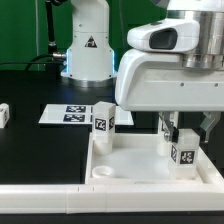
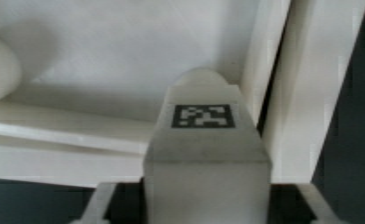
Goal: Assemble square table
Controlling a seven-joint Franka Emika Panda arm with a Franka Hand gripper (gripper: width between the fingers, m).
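Observation:
The square table's white slab [image 1: 135, 160] lies with its raised rim up near the front of the table, a round socket [image 1: 100, 173] at its near corner. One tagged white leg [image 1: 104, 120] stands at the slab's far corner on the exterior view's left. A second tagged leg [image 1: 185, 153] stands at the corner on the exterior view's right. My gripper [image 1: 183, 135] hangs over this leg. In the wrist view the leg [image 2: 205, 130] rises between my fingers [image 2: 97, 203]. The gripper [image 2: 209, 205] is closed around the leg, touching it.
The marker board [image 1: 68, 113] lies flat behind the slab, towards the exterior view's left. A small white tagged part [image 1: 4, 113] sits at the left edge. A long white bar [image 1: 40, 190] runs along the front. The robot's base [image 1: 85, 50] stands at the back.

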